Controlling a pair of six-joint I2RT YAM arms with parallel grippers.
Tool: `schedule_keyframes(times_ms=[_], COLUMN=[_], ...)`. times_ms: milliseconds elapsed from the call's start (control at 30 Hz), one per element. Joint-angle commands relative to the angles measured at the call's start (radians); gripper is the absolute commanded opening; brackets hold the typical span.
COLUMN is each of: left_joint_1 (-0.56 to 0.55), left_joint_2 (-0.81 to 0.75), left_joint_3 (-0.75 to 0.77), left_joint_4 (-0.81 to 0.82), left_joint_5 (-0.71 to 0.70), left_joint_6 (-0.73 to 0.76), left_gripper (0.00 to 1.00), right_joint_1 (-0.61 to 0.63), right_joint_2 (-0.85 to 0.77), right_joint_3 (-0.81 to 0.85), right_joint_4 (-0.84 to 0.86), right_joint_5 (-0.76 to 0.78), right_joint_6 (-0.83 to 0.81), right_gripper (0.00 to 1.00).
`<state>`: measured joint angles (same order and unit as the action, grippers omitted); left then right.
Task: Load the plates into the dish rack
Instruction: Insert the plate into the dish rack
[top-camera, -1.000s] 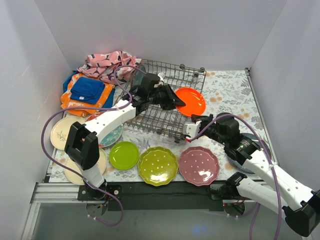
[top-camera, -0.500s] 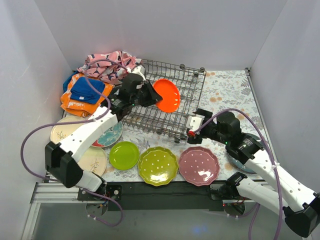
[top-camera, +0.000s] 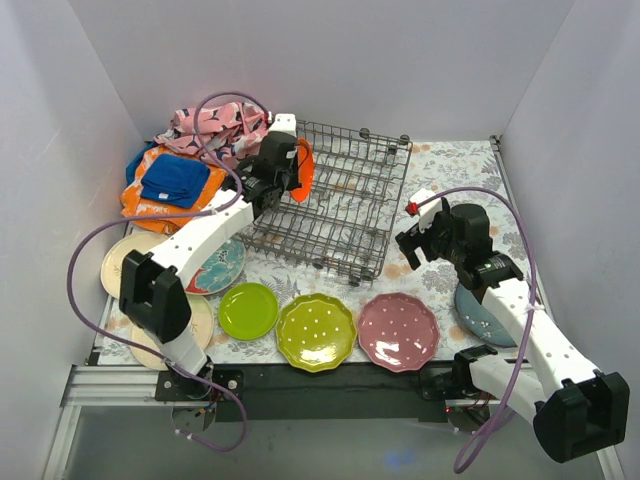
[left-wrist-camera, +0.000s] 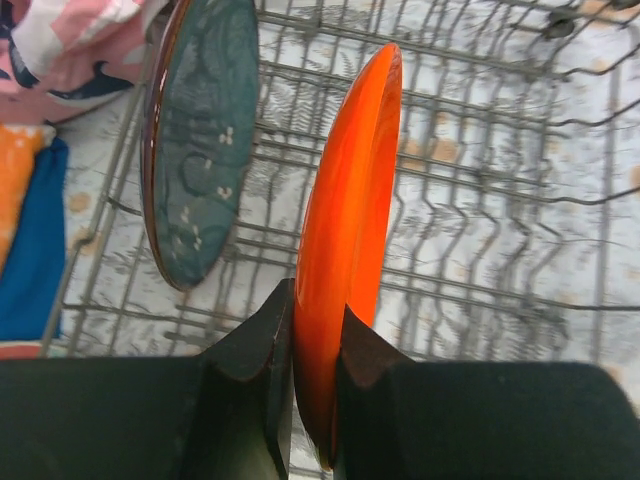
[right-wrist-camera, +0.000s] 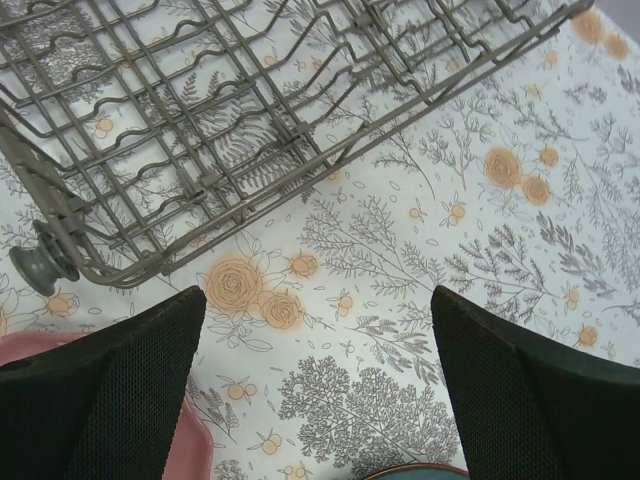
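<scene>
My left gripper is shut on an orange plate, held on edge over the left end of the dish rack. In the left wrist view both fingers pinch the rim of the orange plate, and a dark teal plate stands upright in the rack to its left. My right gripper hangs open and empty over the patterned cloth, right of the rack's front corner. Other plates lie flat along the front: small lime green, lime dotted, pink dotted.
A blue-grey plate lies under my right arm. Cream and teal-flower plates overlap at the front left. Folded cloths and a pink cloth are piled at the back left. White walls close three sides.
My left arm carried the orange plate from the rack's right side to its left end and turned it on edge. My right gripper opened and drew back to the right.
</scene>
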<state>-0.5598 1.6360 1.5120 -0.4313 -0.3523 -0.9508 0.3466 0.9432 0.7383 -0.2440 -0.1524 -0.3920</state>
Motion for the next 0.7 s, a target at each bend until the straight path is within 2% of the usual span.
schedule_keyframes(times_ms=[0,433,667], left_joint_1=[-0.002,-0.009,-0.008], left_joint_2=[0.042,0.215,0.301], left_joint_3=[0.08,0.07,0.083], left_joint_4=[0.075,0.301,0.388], left_joint_5=[-0.146,-0.26,-0.32], left_joint_6=[0.188,0.444,0.497], left_gripper=[0.0,0.0,0.0], right_joint_1=[-0.041,-0.084,-0.103], right_joint_2=[0.008,-0.023,-0.03], right_joint_3=[0.033,-0.019,-0.03], right_joint_4=[0.025,0.035,0.037], right_joint_5=[-0.003,0.002,-0.001], right_joint_6=[0.073,0.064,0.067], right_gripper=[0.98,0.98,0.98])
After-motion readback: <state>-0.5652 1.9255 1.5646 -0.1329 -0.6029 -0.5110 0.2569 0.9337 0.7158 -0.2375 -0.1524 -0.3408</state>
